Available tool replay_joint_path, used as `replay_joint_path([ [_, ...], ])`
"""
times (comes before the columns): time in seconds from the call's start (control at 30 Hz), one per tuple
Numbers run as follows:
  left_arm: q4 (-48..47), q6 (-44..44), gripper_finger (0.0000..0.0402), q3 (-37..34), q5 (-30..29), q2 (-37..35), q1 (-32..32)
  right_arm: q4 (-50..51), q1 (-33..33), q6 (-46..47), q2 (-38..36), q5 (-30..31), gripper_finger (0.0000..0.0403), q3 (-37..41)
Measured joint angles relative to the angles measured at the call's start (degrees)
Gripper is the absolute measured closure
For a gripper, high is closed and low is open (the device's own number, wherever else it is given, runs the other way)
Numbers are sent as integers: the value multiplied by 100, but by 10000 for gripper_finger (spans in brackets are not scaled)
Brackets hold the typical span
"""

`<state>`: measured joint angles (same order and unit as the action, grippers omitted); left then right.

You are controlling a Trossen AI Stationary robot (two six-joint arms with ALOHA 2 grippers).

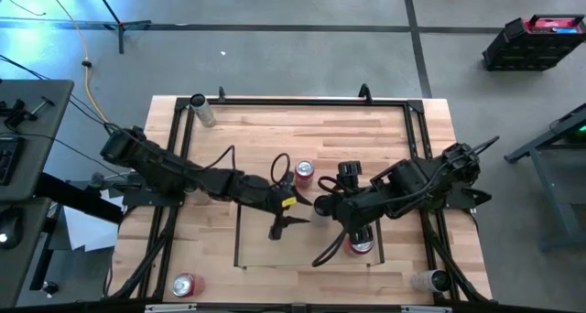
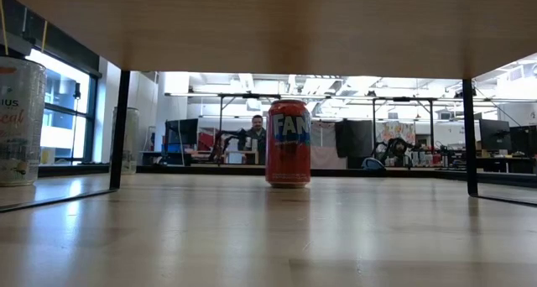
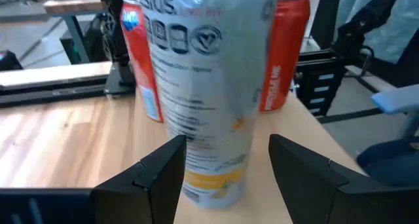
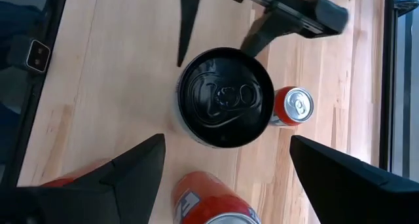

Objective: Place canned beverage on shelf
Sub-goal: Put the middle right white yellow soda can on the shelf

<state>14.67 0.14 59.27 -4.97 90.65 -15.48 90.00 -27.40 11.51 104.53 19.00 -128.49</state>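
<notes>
Shelving partly done, in my judgement: three cans up, more waiting.
A red can point(image 1: 360, 247) stands near the shelf's point(image 1: 275, 253) near right corner. At its far edge is the Celsius can point(image 3: 209, 106): the right hand point(image 4: 226, 139) is released above it, and the left hand point(image 3: 226, 142) is at it, grasping or not I cannot tell. The Fanta can point(image 2: 288, 143) waits beyond on the bench point(image 1: 412, 130).

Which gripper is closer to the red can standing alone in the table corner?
Left. The left gripper is at mid-table, on the red can's side of the table. The right gripper sits just beyond the left one, so it is farther away.
</notes>
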Motion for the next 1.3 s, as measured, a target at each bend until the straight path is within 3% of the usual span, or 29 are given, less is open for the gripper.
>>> replay_joint_path([
  [0.17,1,162,192,0,105,0,205,2,0,0,0,0,91,0],
  [0.47,68,52,154,0,1288,0,553,2,-2,0,83,-94,91,0],
  [0.8,235,204,73,-2,1346,24,560,2,0,93,232,-127,91,0],
  [1.3,360,313,71,-4,1304,24,263,2,38,-105,234,82,91,0],
])
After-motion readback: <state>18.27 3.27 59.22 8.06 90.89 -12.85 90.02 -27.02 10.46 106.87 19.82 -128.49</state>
